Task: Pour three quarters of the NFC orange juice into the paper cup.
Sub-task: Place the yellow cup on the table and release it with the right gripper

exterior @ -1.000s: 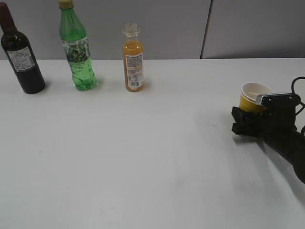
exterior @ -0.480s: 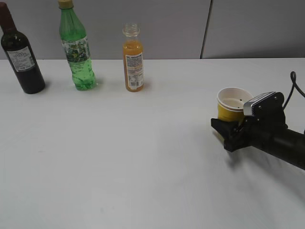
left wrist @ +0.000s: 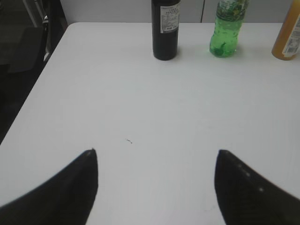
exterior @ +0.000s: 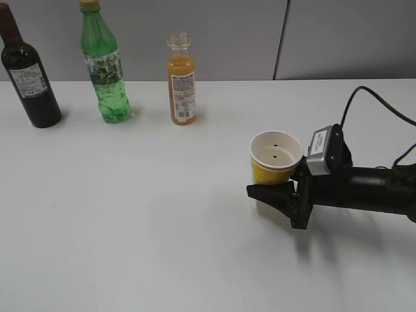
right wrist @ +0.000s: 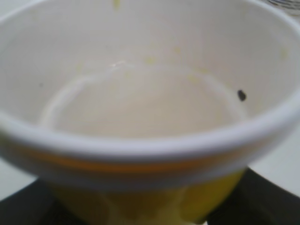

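The NFC orange juice bottle stands upright at the back of the table, right of the green bottle; its edge shows in the left wrist view. The yellow paper cup is upright and empty, with dark specks inside, held in my right gripper, which is shut on its lower body. The cup fills the right wrist view. My left gripper is open and empty over bare table near the left side, far from the bottles.
A dark wine bottle and a taller green bottle stand at the back left, both also in the left wrist view. The table's left edge drops to a dark floor. A grey wall stands behind.
My right gripper has carried the paper cup leftward and toward the table's middle, from the right edge. The bottles have not moved.
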